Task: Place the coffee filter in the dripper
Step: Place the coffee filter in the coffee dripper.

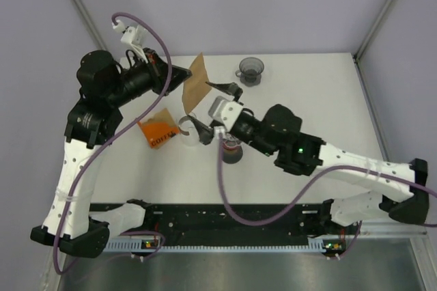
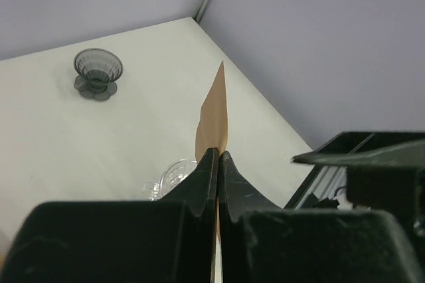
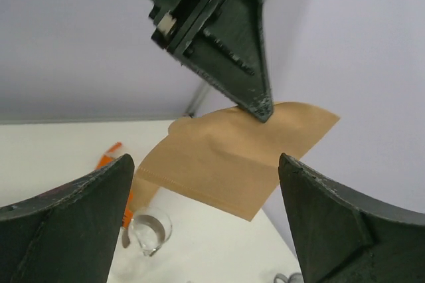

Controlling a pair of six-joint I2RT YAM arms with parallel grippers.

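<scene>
The brown paper coffee filter (image 1: 195,85) hangs in the air, pinched at its edge by my shut left gripper (image 1: 181,76). In the left wrist view the filter (image 2: 214,113) stands edge-on above the closed fingertips (image 2: 218,155). My right gripper (image 1: 196,103) is open and empty, its fingers on either side of the filter's lower part without touching it. In the right wrist view the filter (image 3: 232,160) shows flat between the wide-open fingers. The dark grey dripper (image 1: 250,70) stands upright at the table's far side, right of the filter; it also shows in the left wrist view (image 2: 97,71).
A clear glass vessel (image 1: 187,128) stands below the filter; it also shows in the right wrist view (image 3: 150,230). An orange coffee packet (image 1: 158,131) lies to its left. A coffee grinder (image 1: 232,152) sits under the right wrist. Frame posts stand at the far corners.
</scene>
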